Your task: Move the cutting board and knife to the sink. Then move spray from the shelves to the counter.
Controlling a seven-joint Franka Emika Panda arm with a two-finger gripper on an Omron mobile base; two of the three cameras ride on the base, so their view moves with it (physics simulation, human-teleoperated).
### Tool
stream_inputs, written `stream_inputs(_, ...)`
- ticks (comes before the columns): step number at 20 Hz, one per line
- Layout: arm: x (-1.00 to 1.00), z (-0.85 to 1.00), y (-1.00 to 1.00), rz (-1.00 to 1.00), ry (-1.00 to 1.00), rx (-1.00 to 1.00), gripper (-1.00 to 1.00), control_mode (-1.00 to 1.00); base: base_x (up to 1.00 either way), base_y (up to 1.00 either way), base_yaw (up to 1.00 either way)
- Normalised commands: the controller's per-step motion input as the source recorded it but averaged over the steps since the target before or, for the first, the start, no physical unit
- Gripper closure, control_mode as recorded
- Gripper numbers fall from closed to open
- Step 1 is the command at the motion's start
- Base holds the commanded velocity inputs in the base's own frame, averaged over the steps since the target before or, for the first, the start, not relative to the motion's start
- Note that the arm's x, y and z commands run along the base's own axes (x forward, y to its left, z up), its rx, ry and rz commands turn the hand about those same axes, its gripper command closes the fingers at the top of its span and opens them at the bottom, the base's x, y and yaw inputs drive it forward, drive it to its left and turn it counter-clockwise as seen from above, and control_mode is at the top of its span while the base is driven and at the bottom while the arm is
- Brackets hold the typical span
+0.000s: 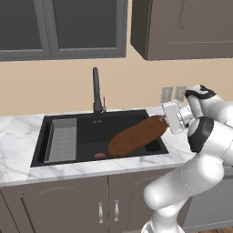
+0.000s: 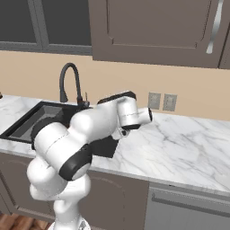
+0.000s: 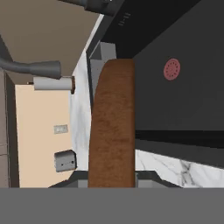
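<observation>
Jaws: clenching on the right end of the cutting board; the gripper is sitting at the right rim of the sink.
Cutting board: hanging tilted over the right part of the basin, its right end raised at the gripper, its left end dipping low toward the basin floor; contact with the floor cannot be told. In the hand view it is running away from the jaws over the basin.
Sink: lying recessed in the table, with a red drain in its floor and a grey rack resting in its left part.
Faucet: standing at the far rim, behind the basin.
Wall outlets: sitting on the far wall, right of the sink.
</observation>
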Motion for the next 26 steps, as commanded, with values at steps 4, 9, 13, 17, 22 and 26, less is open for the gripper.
stream_inputs(4, 0.96, -0.61, 0.0, 0.09, 0.0, -0.01, 1.0, -1.0, 0.0, 0.0, 0.0)
stream_inputs(9, 0.93, -0.66, 0.09, 0.08, 0.0, -0.09, 1.0, -1.0, 0.0, 0.0, 0.0)
stream_inputs(13, 0.29, -0.35, 0.0, 0.18, 0.06, -0.11, 1.0, -1.0, 0.0, 0.0, 0.0)
stream_inputs(17, 0.2, -0.27, 0.01, 0.1, -0.06, -0.1, 1.0, -1.0, 0.0, 0.0, 0.0)
stream_inputs(22, 0.84, 0.12, 0.02, -0.01, -0.14, -0.01, 1.0, -1.0, 0.0, 0.0, 0.0)
stream_inputs(26, 0.34, -0.22, 0.51, -0.1, -0.22, -0.13, 1.0, -1.0, 0.0, 0.0, 0.0)
